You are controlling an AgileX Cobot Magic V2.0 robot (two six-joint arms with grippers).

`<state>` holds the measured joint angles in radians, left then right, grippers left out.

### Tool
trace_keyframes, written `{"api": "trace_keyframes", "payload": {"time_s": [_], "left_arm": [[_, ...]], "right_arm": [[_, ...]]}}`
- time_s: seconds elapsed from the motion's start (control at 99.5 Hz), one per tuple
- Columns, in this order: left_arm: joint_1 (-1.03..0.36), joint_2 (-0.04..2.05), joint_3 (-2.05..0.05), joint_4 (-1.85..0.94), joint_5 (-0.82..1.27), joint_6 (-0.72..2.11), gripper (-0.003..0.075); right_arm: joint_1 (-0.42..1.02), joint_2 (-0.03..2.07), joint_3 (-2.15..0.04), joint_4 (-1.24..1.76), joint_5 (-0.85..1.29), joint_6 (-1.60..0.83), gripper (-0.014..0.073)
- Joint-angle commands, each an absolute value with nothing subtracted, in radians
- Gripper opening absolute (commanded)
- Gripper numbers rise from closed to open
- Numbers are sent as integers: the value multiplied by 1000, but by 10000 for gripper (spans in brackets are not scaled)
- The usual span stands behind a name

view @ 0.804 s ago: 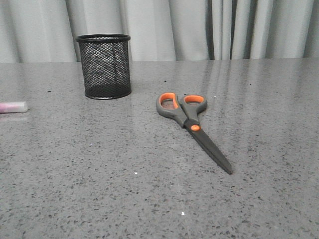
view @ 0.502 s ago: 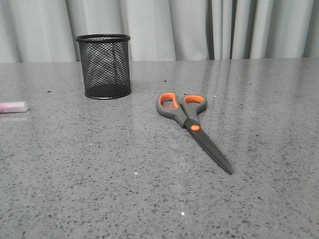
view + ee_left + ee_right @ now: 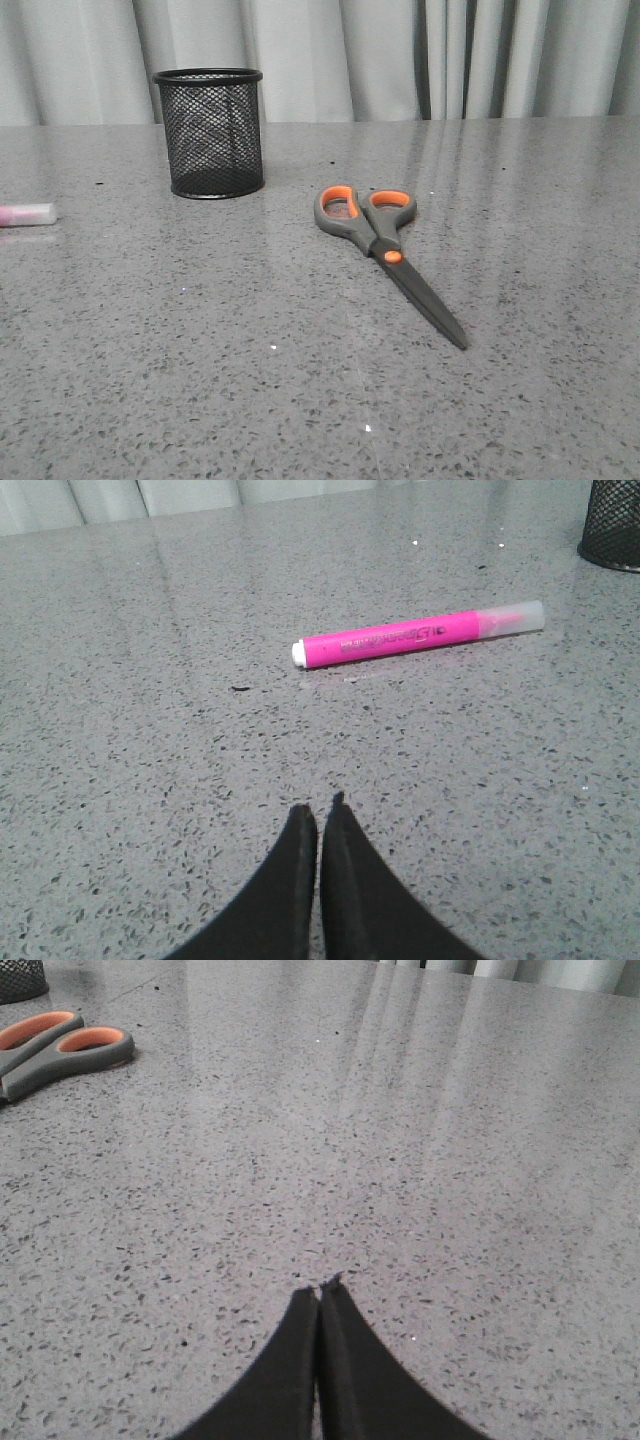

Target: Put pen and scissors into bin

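The black wire-mesh bin (image 3: 208, 132) stands upright at the back left of the grey table; its base shows in the left wrist view (image 3: 612, 525). The scissors (image 3: 385, 250) lie flat at mid-table, handles toward the back, blades closed; their orange-lined handles show in the right wrist view (image 3: 58, 1050). The magenta pen (image 3: 415, 637) lies flat, whitish cap toward the bin; only its cap end shows at the front view's left edge (image 3: 27, 214). My left gripper (image 3: 319, 813) is shut and empty, short of the pen. My right gripper (image 3: 319, 1292) is shut and empty, well apart from the scissors.
A grey speckled table (image 3: 300, 380) fills the scene. Pale curtains (image 3: 400, 55) hang behind its far edge. Neither arm shows in the front view.
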<state>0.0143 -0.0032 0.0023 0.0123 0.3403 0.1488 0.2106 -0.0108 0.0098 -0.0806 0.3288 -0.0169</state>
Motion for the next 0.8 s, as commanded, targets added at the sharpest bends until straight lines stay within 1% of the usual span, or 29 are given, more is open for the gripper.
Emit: {"api": "trace_keyframes", "payload": {"time_s": [0.0,0.07,0.311,0.382,0.462,0.542,0.794], "left_arm": [[19,-38,45,0,301,143,-19],[19,-38,45,0,301,143,-19],[19,-38,45,0,301,143,-19],[19,-38,45,0,301,143,-19],[19,-38,45,0,301,143,-19],[19,-38,45,0,301,143,-19],[19,-38,45,0,301,143,-19]], "right_arm": [[205,-29,25,-112,288,-25,-48],[205,-29,25,-164,289,-25,-48],[205,-29,25,-183,285,-25,-48],[205,-29,25,-295,273,-25,-48],[205,-29,25,-482,224,-25,-48],[205,-29,25,-560,167,-25,-48],[205,-29,25,-573,-21,-25,-48]]}}
